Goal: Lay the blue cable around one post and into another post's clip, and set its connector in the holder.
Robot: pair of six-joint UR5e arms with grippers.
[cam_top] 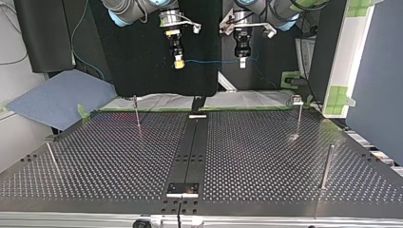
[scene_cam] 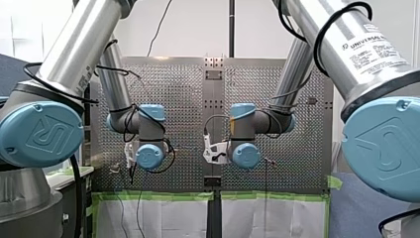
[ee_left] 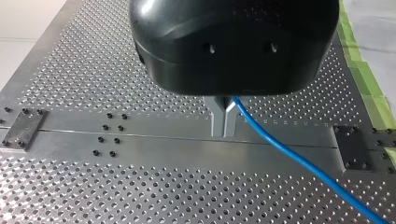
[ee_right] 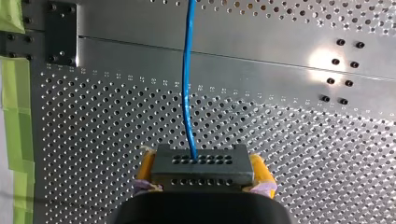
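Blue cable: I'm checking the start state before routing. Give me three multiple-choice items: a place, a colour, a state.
1. The blue cable runs: A. from my right gripper to my left gripper, in the air; B. around a post; C. flat on the table.
2. My right gripper's pads are: A. beige; B. yellow; C. black.
3. My left gripper is: A. wide open; B. shut on a post; C. shut on the blue cable.
Answers: A, the top view shows it strung between them; B, yellow flanks the connector; C, the metal fingers pinch it.
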